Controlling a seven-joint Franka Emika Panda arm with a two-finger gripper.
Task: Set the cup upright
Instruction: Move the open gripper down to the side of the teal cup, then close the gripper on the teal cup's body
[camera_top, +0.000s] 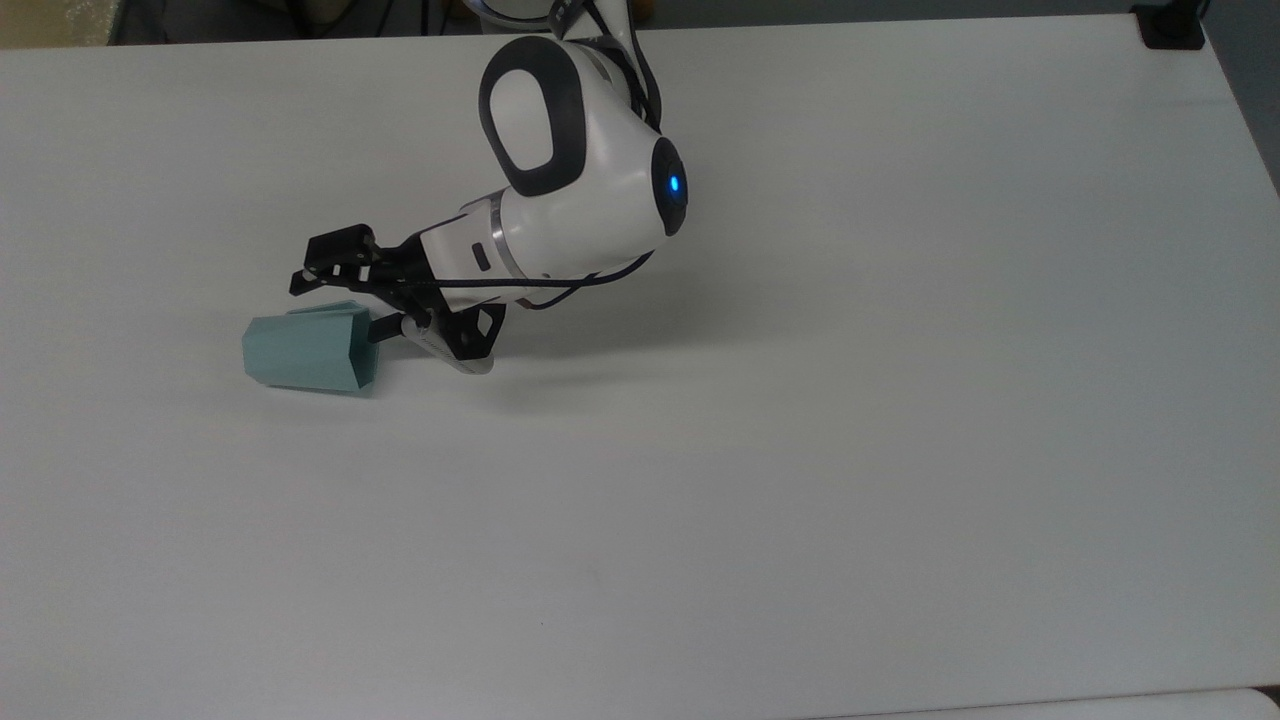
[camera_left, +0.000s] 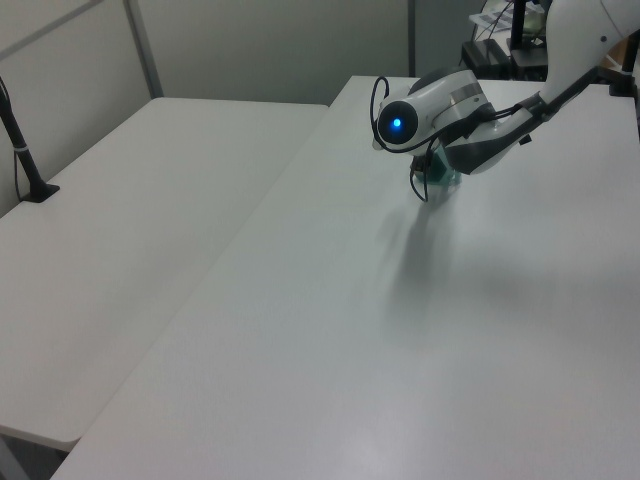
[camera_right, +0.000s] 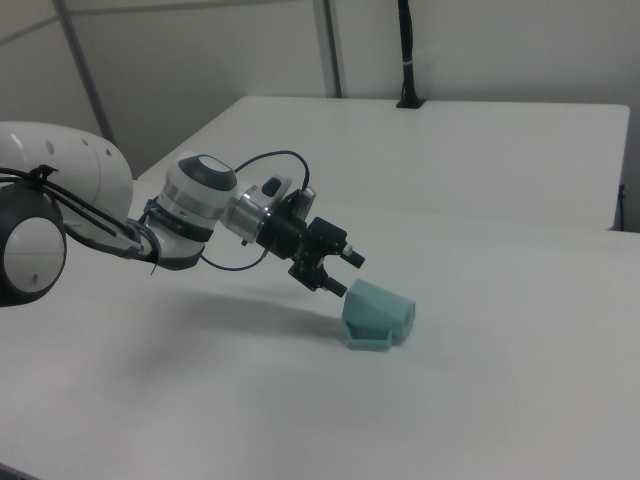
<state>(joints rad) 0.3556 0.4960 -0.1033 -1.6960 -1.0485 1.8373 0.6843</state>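
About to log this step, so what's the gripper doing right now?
Gripper: open, holding nothing, at the open mouth of the cup, which lies on its side on the table.
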